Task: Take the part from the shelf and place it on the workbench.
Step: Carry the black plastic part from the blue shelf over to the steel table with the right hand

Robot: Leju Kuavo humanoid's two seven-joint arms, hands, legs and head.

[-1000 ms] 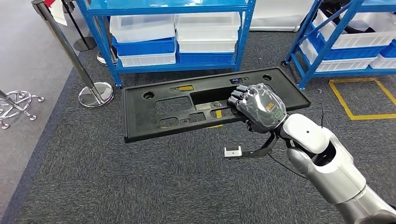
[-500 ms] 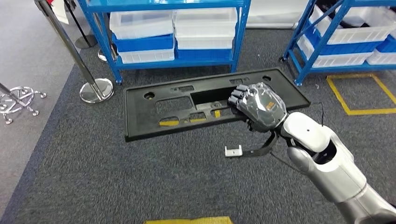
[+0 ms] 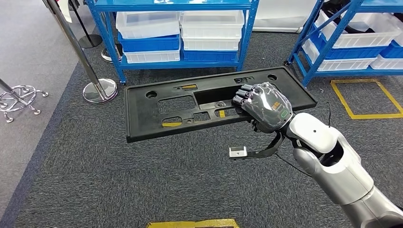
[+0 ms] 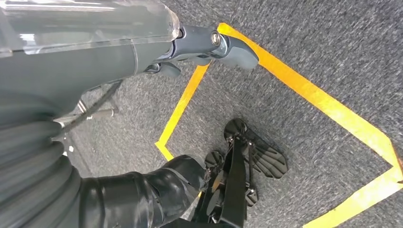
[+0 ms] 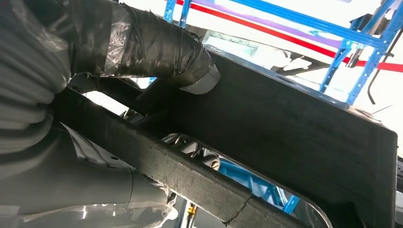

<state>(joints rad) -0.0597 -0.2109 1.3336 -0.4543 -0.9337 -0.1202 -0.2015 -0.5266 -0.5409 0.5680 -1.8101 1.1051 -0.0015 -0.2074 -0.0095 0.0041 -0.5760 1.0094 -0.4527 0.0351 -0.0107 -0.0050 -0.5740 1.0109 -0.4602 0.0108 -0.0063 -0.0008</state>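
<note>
Right hand (image 3: 263,107), fingers (image 3: 241,96) curled through a cut-out, carries the black part (image 3: 157,111) clear of the shelf (image 3: 180,28); placement on a worktop remains; left hand's fingers (image 4: 228,45) hang apart

I see a dark grey carpet floor (image 3: 142,185). Yellow tape (image 3: 363,99) makes a square on it. Two blue shelves (image 3: 247,33) stand on it, holding white and blue bins (image 3: 147,33). A silver post base (image 3: 100,90) sits beside them.
</note>
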